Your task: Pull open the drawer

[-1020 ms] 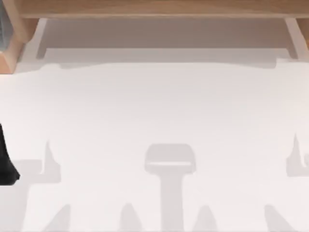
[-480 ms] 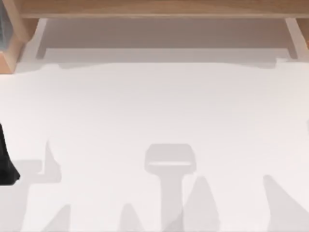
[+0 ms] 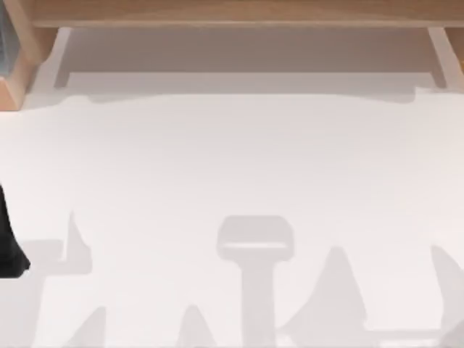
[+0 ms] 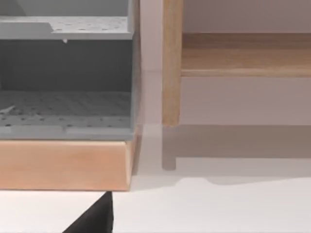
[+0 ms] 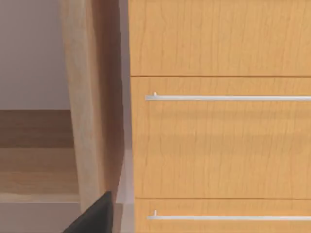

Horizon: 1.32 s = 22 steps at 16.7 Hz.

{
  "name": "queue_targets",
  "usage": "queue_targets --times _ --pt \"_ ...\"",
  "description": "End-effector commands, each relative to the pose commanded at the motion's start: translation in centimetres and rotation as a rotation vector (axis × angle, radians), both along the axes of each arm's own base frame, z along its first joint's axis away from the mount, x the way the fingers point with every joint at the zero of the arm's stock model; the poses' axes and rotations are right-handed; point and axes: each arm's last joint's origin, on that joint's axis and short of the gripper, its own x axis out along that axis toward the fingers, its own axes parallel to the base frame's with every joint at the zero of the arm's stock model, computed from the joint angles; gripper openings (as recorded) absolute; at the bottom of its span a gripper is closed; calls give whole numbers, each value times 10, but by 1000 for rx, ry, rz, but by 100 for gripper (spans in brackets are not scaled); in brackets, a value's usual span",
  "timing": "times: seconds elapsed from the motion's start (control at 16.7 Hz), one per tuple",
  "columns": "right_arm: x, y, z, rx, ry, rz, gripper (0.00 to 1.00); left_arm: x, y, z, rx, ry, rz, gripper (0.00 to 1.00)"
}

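Observation:
In the right wrist view a light wooden drawer front [image 5: 218, 141] faces me, flush with the panels above and below it. A thin silver bar handle [image 5: 228, 98] runs along its upper part. A second handle [image 5: 228, 218] marks the drawer below. A dark part of my right gripper [image 5: 95, 216] shows in front of the cabinet's side post [image 5: 90, 97], still apart from the handles. A dark part of my left gripper [image 4: 95, 218] hangs over the white table, and the left arm [image 3: 9, 243] sits at the table's left edge.
A wooden shelf [image 3: 232, 13] spans the back of the white table [image 3: 232, 167]. At the back left stands a grey perforated rack [image 4: 65, 109] on a wooden base [image 4: 63, 165], beside a wooden upright [image 4: 171, 63].
The shadows at the front right of the table have shifted and grown, so the right arm has moved. The left arm and its shadow stay put.

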Motion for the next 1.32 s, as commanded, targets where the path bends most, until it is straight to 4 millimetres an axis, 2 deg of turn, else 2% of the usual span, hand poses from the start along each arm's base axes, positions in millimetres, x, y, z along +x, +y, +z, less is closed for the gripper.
queue_targets --times 0.24,0.36,0.48,0.66,0.84,1.02,1.32 --pt "2 -1 0 -13 -1 -2 100 0 0 0 0 0 0 100" --pt "10 -7 2 -75 -10 -10 100 0 0 0 0 0 0 100" --pt "26 -18 1 -176 -15 -17 100 0 0 0 0 0 0 100" --pt "61 -38 -10 -395 -15 -19 100 0 0 0 0 0 0 100" --pt "105 -56 -36 -667 -9 -14 100 0 0 0 0 0 0 100" --pt "148 -68 -77 -957 -1 -7 100 0 0 0 0 0 0 100" --pt "199 -67 -153 -1368 10 -2 100 0 0 0 0 0 0 100"
